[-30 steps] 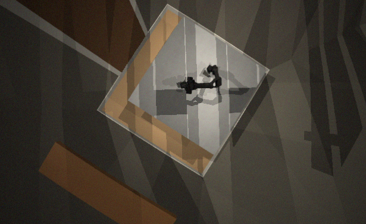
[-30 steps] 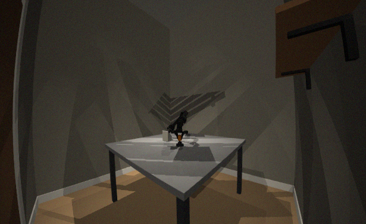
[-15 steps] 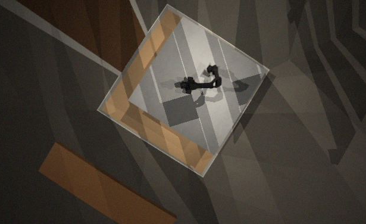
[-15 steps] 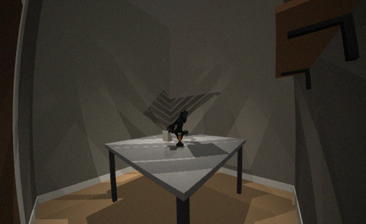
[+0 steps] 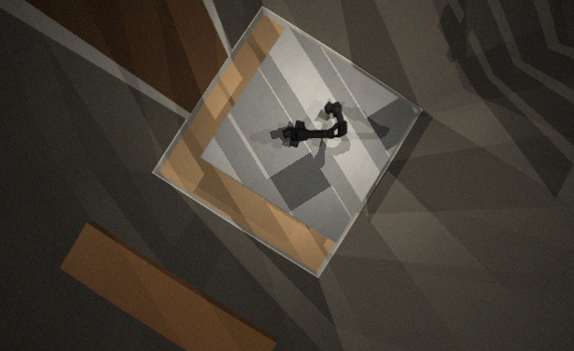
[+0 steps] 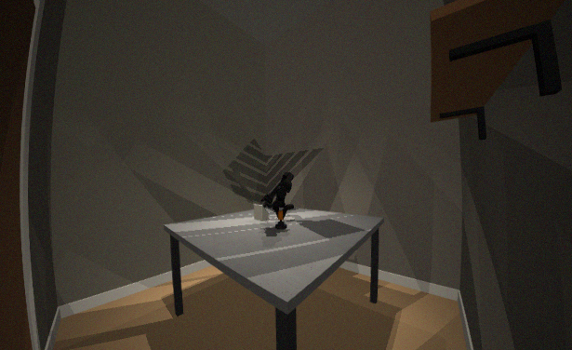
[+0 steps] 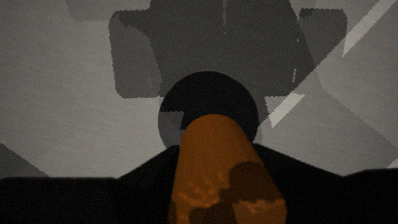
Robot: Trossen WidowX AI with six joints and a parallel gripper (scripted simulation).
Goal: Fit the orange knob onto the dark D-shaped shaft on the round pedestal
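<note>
The orange knob (image 6: 281, 215) (image 7: 215, 142) is upright, held between the fingers of my gripper (image 6: 281, 212) (image 7: 214, 151). The dark round pedestal (image 6: 280, 226) (image 7: 207, 90) stands on the table below it. In the exterior view a short, narrow dark part shows between the knob's lower end and the pedestal's wide base, so the knob is not against the base. In the wrist view the knob's lower end overlaps the near part of the pedestal and hides the shaft. I cannot tell whether the knob is around the shaft's tip or just above it. The hole and both flat sides are hidden.
The grey table (image 5: 255, 140) (image 6: 254, 261) carries the arm (image 5: 317, 133) (image 6: 282, 188). A pale block (image 6: 259, 212) stands left of the arm in the exterior view. Hard-edged shadows cross the table. A brown shelf (image 5: 161, 289) (image 6: 468, 79) hangs on the wall, away from the table.
</note>
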